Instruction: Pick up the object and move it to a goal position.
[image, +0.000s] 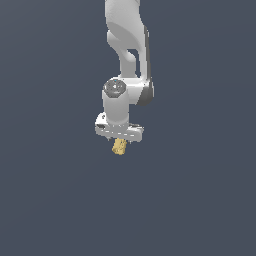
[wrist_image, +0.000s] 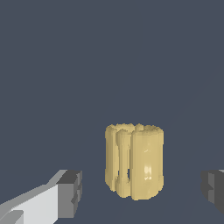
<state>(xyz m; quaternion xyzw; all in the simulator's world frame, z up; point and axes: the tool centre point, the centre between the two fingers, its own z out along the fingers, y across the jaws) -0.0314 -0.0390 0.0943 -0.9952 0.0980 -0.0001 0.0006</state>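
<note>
The picture's edge is cutting off the arm (image: 125, 30) in the exterior view. The claw (image: 120, 136) is hiding the object's (image: 119, 147) upper part there. In the wrist view, the frame is cropping both fingers (wrist_image: 70, 194).

Tan-yellow object (image: 119, 146), a stubby, ribbed block.
In the wrist view the object (wrist_image: 134, 161) stands upright, its sides formed of rounded vertical ridges with a bumpy top edge; in the exterior view it appears small, slightly tilted, against the plain dark surface.

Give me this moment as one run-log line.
claw: open, fingers apart | object: tan block between fingers, untouched | phase: pre-grasp
</note>
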